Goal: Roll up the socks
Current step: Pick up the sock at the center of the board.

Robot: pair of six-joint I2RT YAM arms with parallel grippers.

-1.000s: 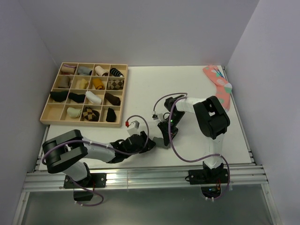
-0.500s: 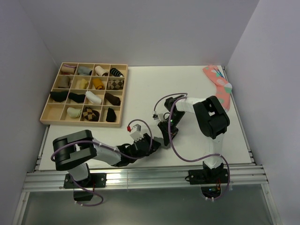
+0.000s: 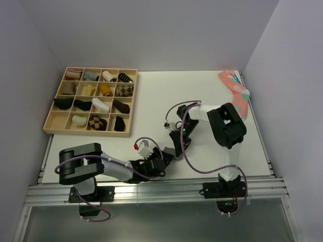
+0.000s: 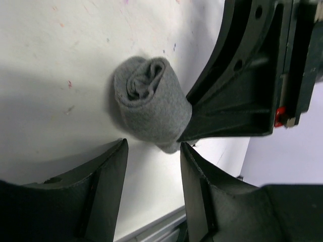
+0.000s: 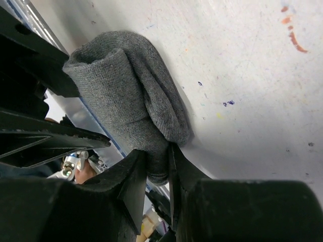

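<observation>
Grey socks, rolled into a tight bundle, lie on the white worktop close to its near edge. The right hand pinches one end of the roll between narrow jaws. The left hand stands half-wide just short of it, apparently not touching. Bare worktop opens behind, with the wooden tray and pink sock well apart at the left and right edges.

The socks are plain charcoal grey; the tabletop is white; the lone sock is salmon-pink with coloured dots.
</observation>
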